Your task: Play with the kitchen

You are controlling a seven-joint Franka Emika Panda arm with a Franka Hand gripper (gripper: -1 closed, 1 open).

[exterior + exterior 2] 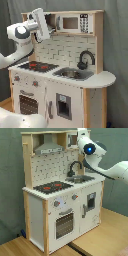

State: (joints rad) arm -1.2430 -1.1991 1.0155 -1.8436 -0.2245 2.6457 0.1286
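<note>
Kitchen [65, 75] stands on the floor, arm up at its top shelf. Gripper [46, 22] state: can't tell, fingers hidden. Risk: wrist clips the hood [47, 149] or shelf edge when moving.

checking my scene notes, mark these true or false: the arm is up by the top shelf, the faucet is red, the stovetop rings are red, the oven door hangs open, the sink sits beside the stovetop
1. The arm is raised near the upper shelf of the kitchen. True.
2. The faucet is red. False: it is black.
3. The stovetop has red rings. True.
4. The oven door hangs open. False: it sits closed against the front in both exterior views.
5. The sink lies beside the stovetop on the same counter. True.
</note>
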